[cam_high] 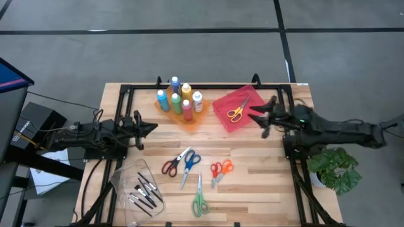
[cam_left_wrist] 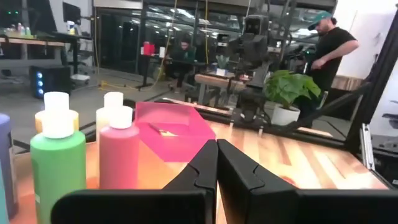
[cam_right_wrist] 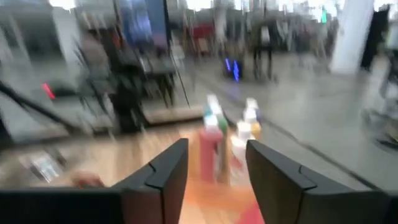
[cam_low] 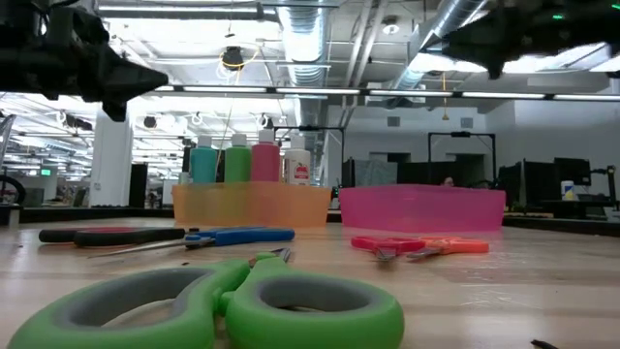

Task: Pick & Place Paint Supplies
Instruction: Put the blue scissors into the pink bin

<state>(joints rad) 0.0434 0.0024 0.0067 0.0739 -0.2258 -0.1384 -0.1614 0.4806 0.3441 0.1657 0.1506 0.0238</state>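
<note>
Several paint bottles [cam_high: 178, 99] stand in an orange tray [cam_high: 189, 121] at the table's far middle; they also show in the left wrist view as a green bottle [cam_left_wrist: 57, 155] and a pink bottle [cam_left_wrist: 118, 152]. Orange-handled scissors [cam_high: 237, 112] lie in a red tray [cam_high: 222, 104]. Red scissors [cam_high: 169, 166], blue scissors [cam_high: 191, 159], orange scissors [cam_high: 222, 168] and green scissors [cam_high: 200, 203] lie flat on the table. Dark brushes [cam_high: 144, 192] lie in a clear tray. My left gripper [cam_high: 150, 128] is shut, left of the bottles. My right gripper [cam_high: 257, 117] is open, raised over the red tray's right side.
A black frame runs along the table's far edge [cam_high: 208, 87] behind both trays. A potted plant [cam_high: 336, 167] stands off the right edge. The clear tray [cam_high: 129, 176] sits at the near left. A person [cam_left_wrist: 326, 43] stands in the room beyond the table.
</note>
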